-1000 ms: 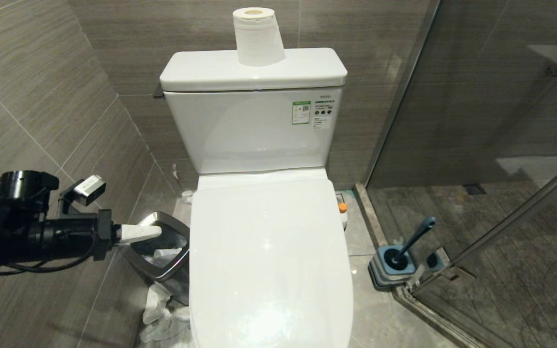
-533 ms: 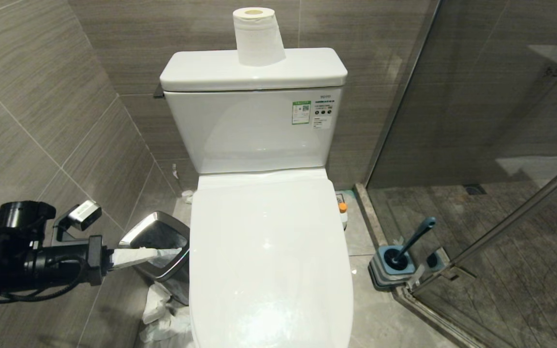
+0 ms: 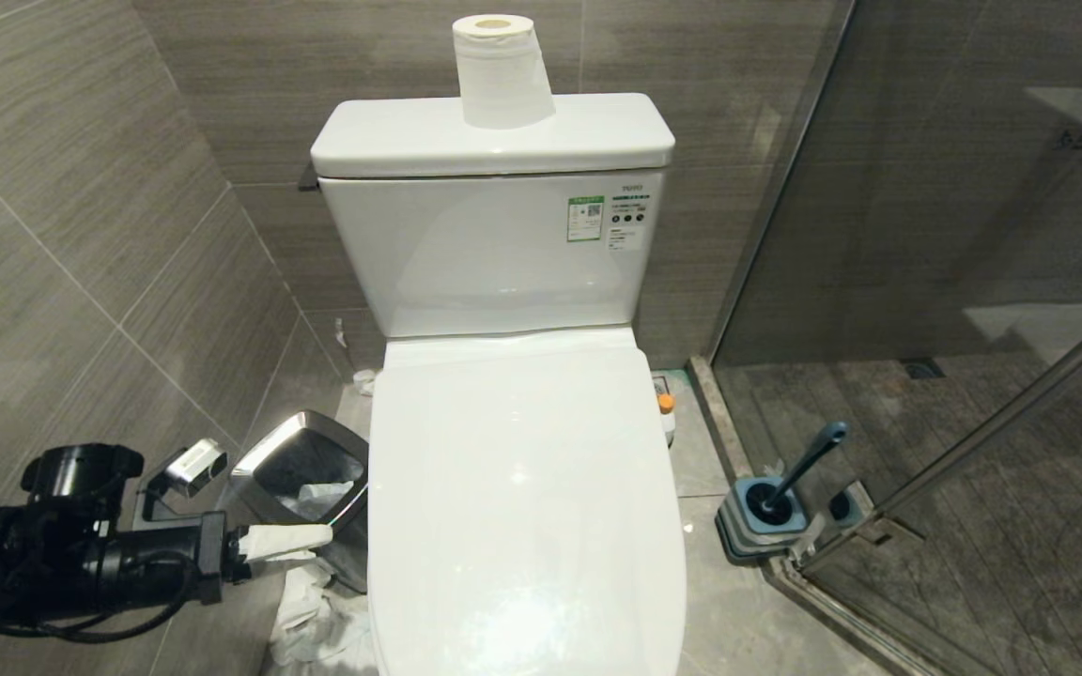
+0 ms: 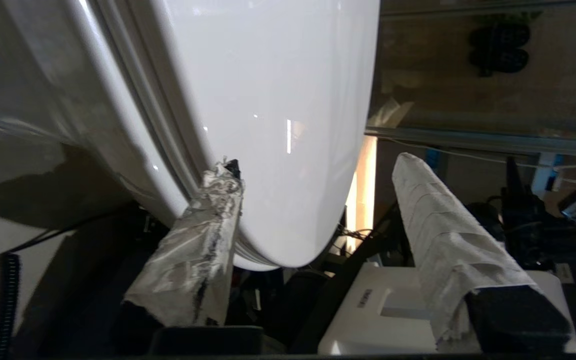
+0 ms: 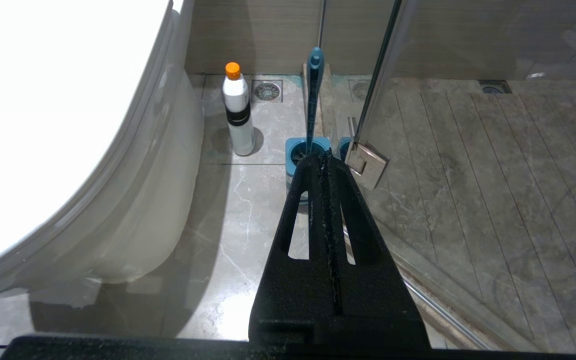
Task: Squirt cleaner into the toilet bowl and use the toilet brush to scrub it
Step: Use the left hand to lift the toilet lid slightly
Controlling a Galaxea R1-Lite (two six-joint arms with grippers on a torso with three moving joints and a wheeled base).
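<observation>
Lower now, left gripper (image 3: 320, 535) beside the toilet lid (image 3: 522, 507), jaws apart; right gripper (image 5: 324, 159) jaws together

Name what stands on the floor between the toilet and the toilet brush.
The cleaner, upright on the floor tiles between the toilet and the toilet brush; the right wrist view shows it.

Grey marbled tile floor (image 3: 738, 601): glossy white ceramic toilet (image 3: 522, 488) standing on it, square steel-rimmed waste bin (image 3: 301, 488) and crumpled white paper (image 3: 311, 610) left, orange-capped white bottle (image 5: 237, 112) and blue-grey brush holder (image 3: 762, 521) right.
</observation>
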